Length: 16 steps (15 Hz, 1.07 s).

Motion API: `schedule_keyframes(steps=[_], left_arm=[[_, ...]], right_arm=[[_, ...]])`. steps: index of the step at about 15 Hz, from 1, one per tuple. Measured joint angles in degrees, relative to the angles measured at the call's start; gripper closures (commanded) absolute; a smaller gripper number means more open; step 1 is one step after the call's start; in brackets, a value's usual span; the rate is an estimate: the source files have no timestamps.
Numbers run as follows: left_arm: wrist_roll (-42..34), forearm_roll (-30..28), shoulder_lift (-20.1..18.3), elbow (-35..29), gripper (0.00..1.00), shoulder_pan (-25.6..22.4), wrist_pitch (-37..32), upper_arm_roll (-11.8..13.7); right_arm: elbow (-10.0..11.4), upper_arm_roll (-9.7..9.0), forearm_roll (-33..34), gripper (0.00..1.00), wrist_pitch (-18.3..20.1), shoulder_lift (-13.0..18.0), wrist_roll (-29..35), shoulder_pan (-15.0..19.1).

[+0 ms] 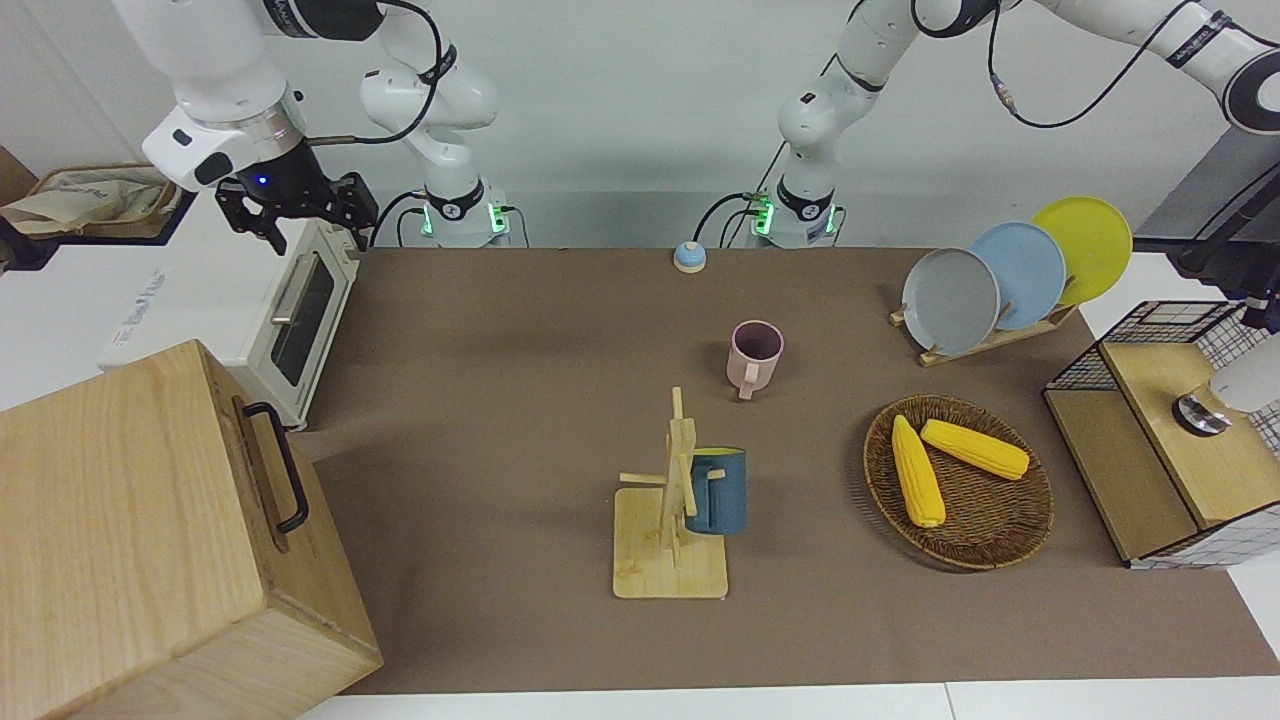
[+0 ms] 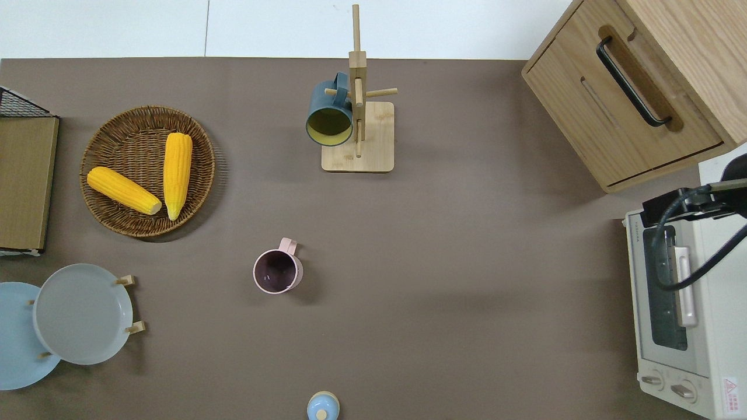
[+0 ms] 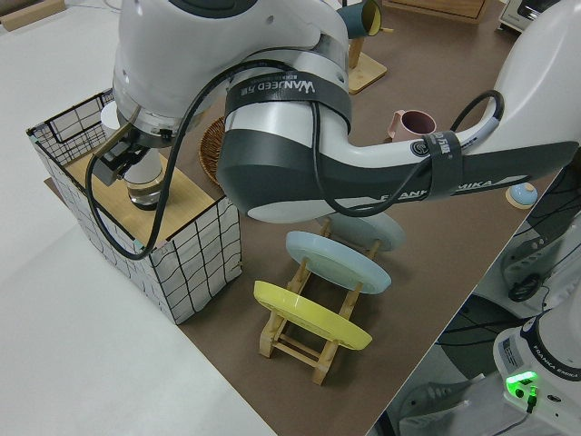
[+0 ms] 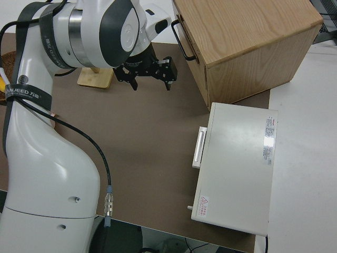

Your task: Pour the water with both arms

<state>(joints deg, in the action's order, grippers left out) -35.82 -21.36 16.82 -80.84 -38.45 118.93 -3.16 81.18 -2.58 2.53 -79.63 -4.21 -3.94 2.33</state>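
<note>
Right gripper (image 1: 297,222) hangs open, fingers pointing down, over the toaster oven (image 1: 290,325); left gripper's state unclear.

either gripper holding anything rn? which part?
Right gripper is open and empty, up by the toaster oven. Left gripper is at a glass on the wire shelf; a grasp cannot be told.

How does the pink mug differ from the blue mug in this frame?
The pink mug stands upright on the table, nearer the robots; the blue mug hangs tilted on the wooden mug rack. The pink mug is dark inside, the blue mug yellowish. Both have handles.
</note>
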Motion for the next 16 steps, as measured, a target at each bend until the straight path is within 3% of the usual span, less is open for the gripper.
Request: schedule_keyframes(steps=[5, 9, 13, 16], left_arm=[[6.52, 6.53, -3.39, 1.18, 0.00, 0.22, -6.65, -1.32], [9.99, 13.29, -5.88, 1.16, 0.00, 0.55, -11.77, -3.76], [11.54, 13.98, -6.42, 1.14, 0.00, 1.56, -17.28, -4.92], [15.99, 14.92, -6.98, 1.14, 0.00, 5.33, -20.21, -5.21]], right_arm=[[0.00, 0.00, 0.00, 0.009, 0.00, 0.00, 0.00, 0.00], [0.00, 0.00, 0.00, 0.009, 0.00, 0.00, 0.00, 0.00], [0.00, 0.00, 0.00, 0.009, 0.00, 0.00, 0.00, 0.00], [0.00, 0.00, 0.00, 0.009, 0.00, 0.00, 0.00, 0.00]])
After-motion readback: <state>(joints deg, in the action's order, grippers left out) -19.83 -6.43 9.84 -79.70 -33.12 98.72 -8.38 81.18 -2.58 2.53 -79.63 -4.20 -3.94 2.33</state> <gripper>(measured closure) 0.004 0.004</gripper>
